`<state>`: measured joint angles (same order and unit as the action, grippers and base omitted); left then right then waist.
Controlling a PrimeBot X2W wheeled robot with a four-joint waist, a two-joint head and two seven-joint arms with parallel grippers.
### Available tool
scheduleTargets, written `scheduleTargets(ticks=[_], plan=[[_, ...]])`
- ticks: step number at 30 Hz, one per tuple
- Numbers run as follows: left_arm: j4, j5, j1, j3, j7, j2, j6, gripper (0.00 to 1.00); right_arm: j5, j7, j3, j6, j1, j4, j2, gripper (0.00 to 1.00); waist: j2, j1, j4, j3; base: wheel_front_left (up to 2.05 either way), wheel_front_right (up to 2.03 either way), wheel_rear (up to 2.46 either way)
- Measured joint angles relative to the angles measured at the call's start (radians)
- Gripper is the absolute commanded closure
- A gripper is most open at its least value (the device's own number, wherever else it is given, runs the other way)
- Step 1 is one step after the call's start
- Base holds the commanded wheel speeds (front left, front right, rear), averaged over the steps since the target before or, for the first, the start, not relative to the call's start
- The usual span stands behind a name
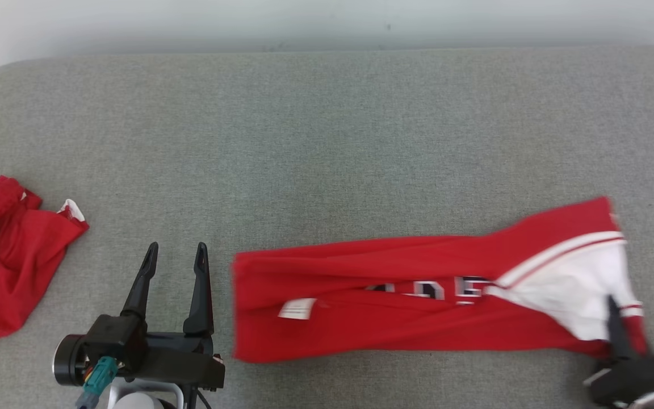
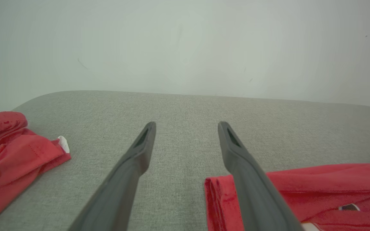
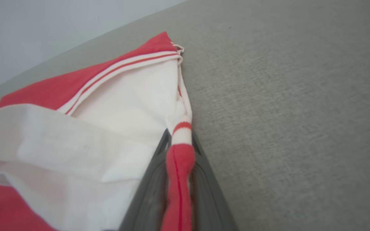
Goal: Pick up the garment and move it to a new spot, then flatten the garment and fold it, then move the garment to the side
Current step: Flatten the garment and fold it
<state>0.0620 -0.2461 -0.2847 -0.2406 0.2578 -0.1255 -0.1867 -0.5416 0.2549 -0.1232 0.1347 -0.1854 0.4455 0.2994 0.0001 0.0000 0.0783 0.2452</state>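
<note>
The garment (image 1: 395, 307) is a red jersey with white trim and dark lettering, lying as a long folded strip across the grey surface. My right gripper (image 1: 625, 335) is at its right end, shut on the red-and-white ribbed edge (image 3: 179, 154), which is bunched between the two dark fingers. A white inner panel (image 3: 124, 106) spreads to the left of that grip. My left gripper (image 1: 177, 248) stands open just left of the garment's left end (image 2: 220, 199), touching nothing; in the left wrist view its right finger (image 2: 252, 189) passes over that red edge.
A second red garment (image 1: 3, 255) lies crumpled at the far left edge of the padded grey table (image 1: 327, 142). A pale wall runs behind the table's far edge. Bare grey surface stretches beyond both grippers.
</note>
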Motion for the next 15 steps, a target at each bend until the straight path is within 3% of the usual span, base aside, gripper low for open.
scheduleTargets(ticks=[9,15], plan=[[-0.004,0.008,0.000,0.013,0.000,0.005,0.002,0.00,-0.001,0.007,0.225,-0.003,0.038,0.018,0.088,1.00,0.0000,0.0000,-0.021,0.010,0.00,0.00,0.00],[-0.006,0.014,-0.004,0.019,0.000,0.006,0.009,0.00,0.060,0.009,0.232,-0.003,0.029,-0.117,0.087,1.00,0.0000,0.0001,-0.041,0.018,0.00,0.00,0.00]])
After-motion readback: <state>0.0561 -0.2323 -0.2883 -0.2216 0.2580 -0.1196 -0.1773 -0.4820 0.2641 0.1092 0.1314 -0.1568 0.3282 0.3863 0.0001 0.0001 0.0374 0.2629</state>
